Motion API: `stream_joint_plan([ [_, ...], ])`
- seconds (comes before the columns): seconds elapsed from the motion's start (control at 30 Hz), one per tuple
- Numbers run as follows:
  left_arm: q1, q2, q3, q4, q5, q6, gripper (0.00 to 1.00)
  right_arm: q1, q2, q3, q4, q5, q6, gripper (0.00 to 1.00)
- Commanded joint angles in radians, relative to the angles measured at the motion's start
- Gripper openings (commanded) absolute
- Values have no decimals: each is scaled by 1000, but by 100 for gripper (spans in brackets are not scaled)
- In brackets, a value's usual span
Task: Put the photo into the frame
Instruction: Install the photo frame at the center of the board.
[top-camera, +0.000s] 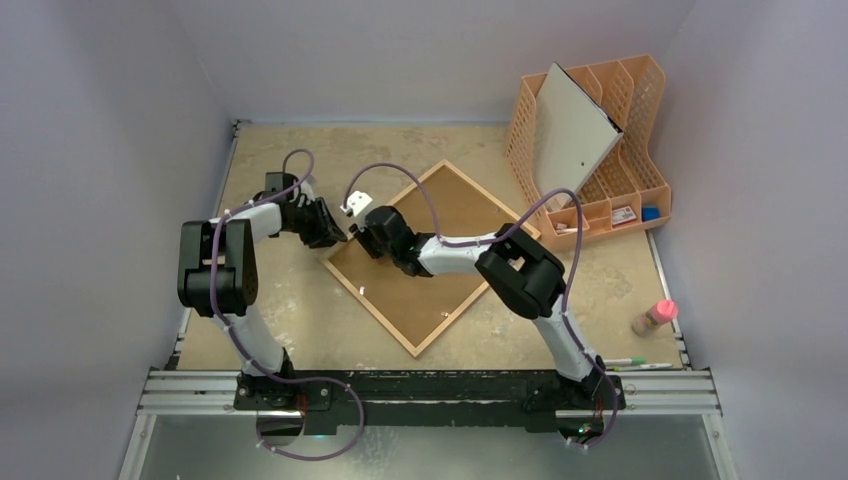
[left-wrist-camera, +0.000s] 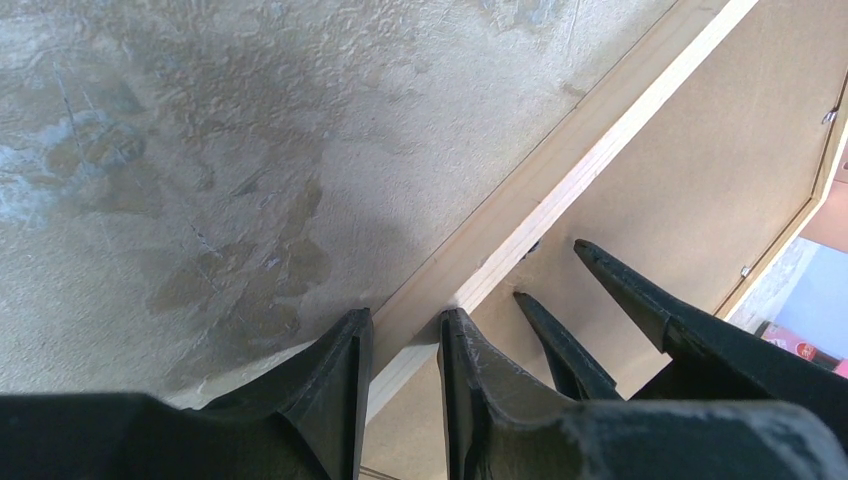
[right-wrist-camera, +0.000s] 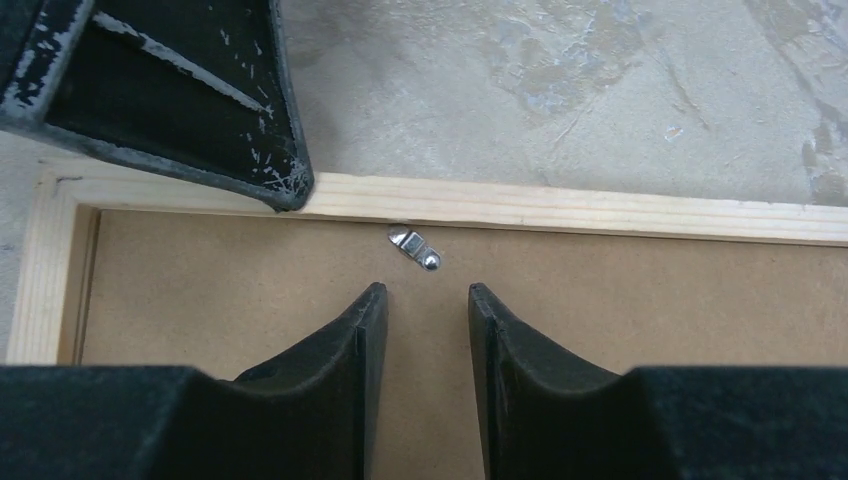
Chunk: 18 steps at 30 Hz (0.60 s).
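Mottled tabletop: left gripper clamps frame; right gripper parted; clip visible wrist-only.

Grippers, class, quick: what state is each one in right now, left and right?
Left gripper: closed on a rail of the thin light-wood picture frame.
Right gripper: open, holding nothing, over the brown hardboard backing panel.

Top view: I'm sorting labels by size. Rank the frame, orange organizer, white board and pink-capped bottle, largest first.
1. frame and organizer: look about alike, too close to rank.
2. board.
3. bottle.
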Motion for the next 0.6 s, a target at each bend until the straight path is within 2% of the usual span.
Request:
stream_joint_plan([
  [0.0,-31,91,-49,-82,-50,-6,31,6,-5,43,-21,-39,-21,39],
  [0.4,-31,101,-47,-90,-49,-7,28,19,60,96,-14,-5,-130,40],
  [0.57,-31,107,-48,-92,-50,-7,26,35,80,95,8,78,-152,36],
])
